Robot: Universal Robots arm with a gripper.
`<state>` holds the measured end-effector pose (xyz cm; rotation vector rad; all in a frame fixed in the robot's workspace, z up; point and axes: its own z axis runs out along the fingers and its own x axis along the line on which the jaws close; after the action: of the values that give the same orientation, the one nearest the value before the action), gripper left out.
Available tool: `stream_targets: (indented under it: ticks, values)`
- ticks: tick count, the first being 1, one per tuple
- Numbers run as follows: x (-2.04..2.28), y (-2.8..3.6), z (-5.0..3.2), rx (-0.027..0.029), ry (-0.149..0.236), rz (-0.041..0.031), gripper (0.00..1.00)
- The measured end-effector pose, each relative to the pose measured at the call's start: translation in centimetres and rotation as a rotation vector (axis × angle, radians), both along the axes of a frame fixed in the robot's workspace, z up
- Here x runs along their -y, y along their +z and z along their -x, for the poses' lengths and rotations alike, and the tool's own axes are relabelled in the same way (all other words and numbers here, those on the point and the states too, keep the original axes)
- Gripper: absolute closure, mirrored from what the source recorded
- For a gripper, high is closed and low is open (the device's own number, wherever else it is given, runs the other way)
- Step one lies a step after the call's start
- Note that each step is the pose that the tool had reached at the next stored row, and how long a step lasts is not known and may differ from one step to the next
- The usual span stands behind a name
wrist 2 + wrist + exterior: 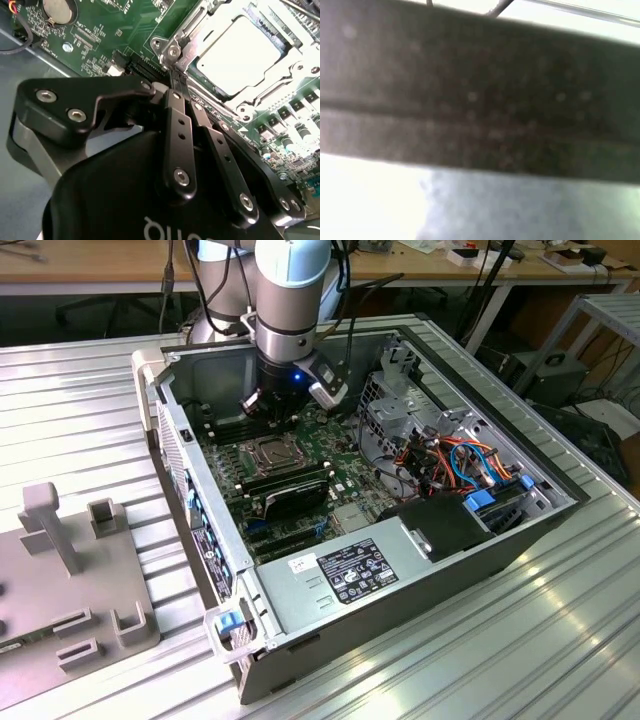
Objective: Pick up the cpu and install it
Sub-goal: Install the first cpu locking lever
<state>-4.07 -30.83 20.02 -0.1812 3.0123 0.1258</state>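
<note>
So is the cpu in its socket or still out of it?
In. The cpu lies flat inside the metal socket frame on the motherboard, with the claw closed just beside it, holding nothing.

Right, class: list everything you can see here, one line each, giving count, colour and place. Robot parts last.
Computer case: one, grey, lying open on the table.
Motherboard: one, green, inside the case.
CPU: one, silver, seated in its socket beside the hand's fingertips.
Power supply: one, grey, at the case's near edge.
Cables: several, orange and blue, exterior view's right of the case.
Fixture: one, grey, exterior view's left.
Table: one, ribbed silver.
Arm: one, silver and blue, above the case.
Hand: one, black, fingers together, holding nothing.
</note>
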Motion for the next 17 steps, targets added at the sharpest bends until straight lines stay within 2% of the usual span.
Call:
stream_targets:
  ticks: [4,8,17]
  values:
    - [-0.05,0.12,-0.01,-0.0001,0.0,0.0014,0.89]
    - [-0.04,0.52,0.0,-0.0003,0.0,0.0048,0.89]
    - [-0.04,0.55,0.01,-0.0003,0.0,0.0051,0.89]
